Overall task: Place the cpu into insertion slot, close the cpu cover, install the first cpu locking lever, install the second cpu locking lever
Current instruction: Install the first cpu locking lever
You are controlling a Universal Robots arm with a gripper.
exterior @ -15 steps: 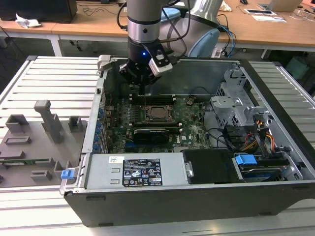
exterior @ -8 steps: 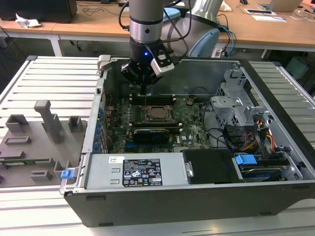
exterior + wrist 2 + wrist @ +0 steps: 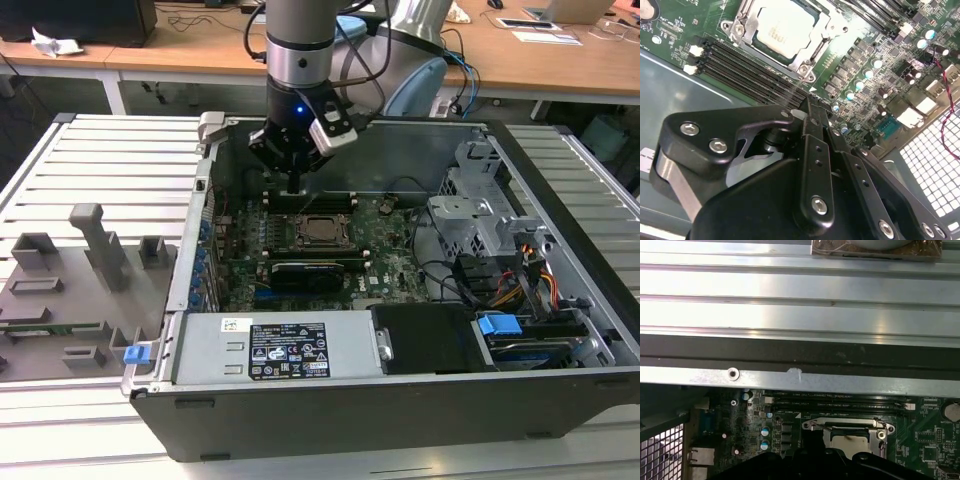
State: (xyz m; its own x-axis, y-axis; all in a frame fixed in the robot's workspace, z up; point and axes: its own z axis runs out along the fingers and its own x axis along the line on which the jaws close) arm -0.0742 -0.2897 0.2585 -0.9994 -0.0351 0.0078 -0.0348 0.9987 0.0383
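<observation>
You've got the cpu [image 3: 781, 27] sitting in the insertion slot [image 3: 322, 229] on the motherboard [image 3: 385, 265], memory slots [image 3: 747, 75] just beside it, claw [image 3: 294, 186] above those slots, expansion card [image 3: 315, 272] nearer the exterior camera.

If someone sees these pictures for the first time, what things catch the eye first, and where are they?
The open computer case with its green motherboard draws the eye, lying on a slatted metal table. The arm's pincer hangs just above the board, beside the insertion slot. In the second wrist view the cpu already sits under the cpu cover.
</observation>
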